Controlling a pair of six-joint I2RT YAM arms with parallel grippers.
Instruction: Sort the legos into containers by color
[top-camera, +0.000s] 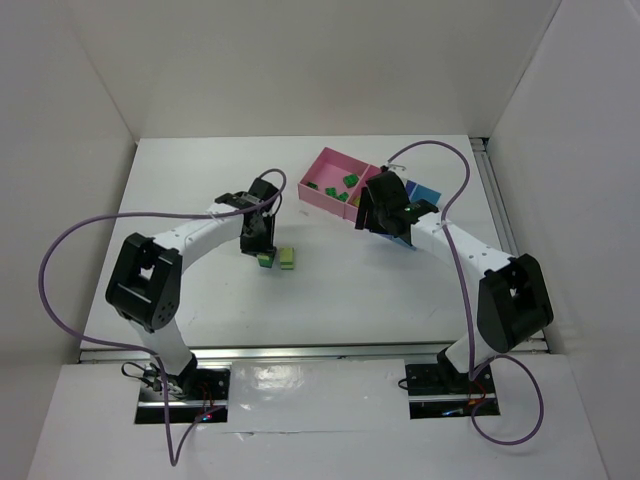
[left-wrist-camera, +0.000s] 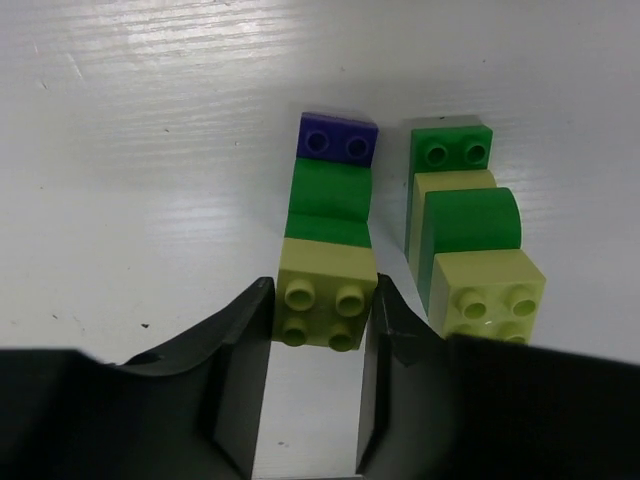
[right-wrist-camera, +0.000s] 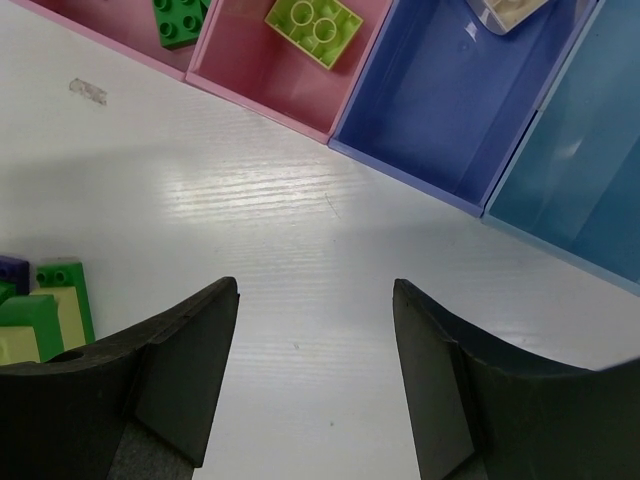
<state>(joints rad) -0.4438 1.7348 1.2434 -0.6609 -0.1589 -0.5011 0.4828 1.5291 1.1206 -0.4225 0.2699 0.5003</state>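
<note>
Left end effector (left-wrist-camera: 321, 312) pinching lime-green-blue lego stack (left-wrist-camera: 328, 205), right end effector (right-wrist-camera: 315, 300) wide, empty.

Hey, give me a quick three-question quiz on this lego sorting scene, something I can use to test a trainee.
1. True or false: the right gripper is gripping a brick.
2. The left gripper clamps a studded plastic brick. Its colour? A dark green, B lime-yellow, C cream.
3. Name the shallow square plastic bin that holds the cream studded brick.
Key: 1 false, it is open and empty. 2 B. 3 the dark blue bin.
</note>
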